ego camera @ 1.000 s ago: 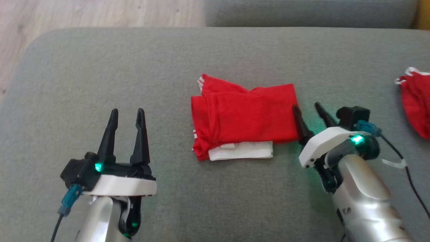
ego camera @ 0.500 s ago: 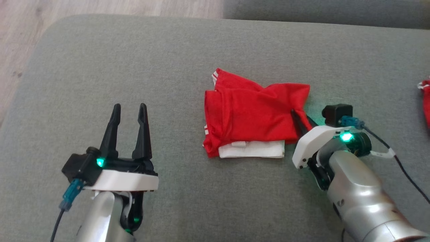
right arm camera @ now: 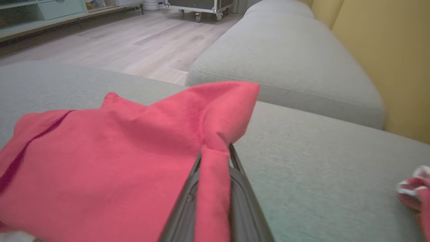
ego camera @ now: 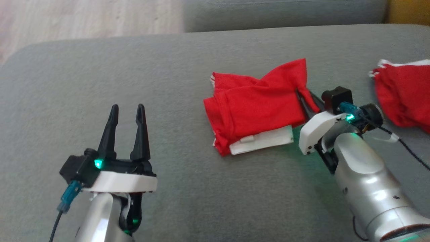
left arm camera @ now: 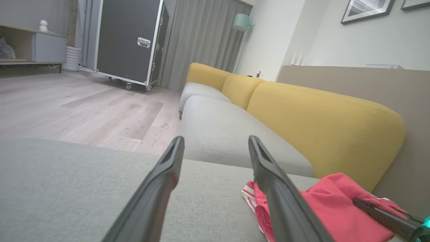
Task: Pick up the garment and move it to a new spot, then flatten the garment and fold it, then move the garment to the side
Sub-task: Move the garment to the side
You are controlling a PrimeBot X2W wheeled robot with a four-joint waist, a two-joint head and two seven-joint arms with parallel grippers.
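Your right fingers (right arm camera: 183,215) are clenched on the right edge of the folded red garment (ego camera: 255,107), which lies on the grey sofa cushion (ego camera: 100,84) with that corner raised. Your left fingers (ego camera: 140,134) stand spread and empty, well apart from it. A second red garment (ego camera: 403,97) lies further right.

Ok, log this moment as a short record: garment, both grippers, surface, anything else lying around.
surface: grey sofa cushion
garment: folded red garment, lying on the cushion, white layer at its near edge
right gripper: shut on the garment's right corner, cloth bunched and lifted there
left gripper: open, empty, apart from the garment, to its left
other: second red garment at the cushion's right side
stage: fold looks done; sideways move probably starting
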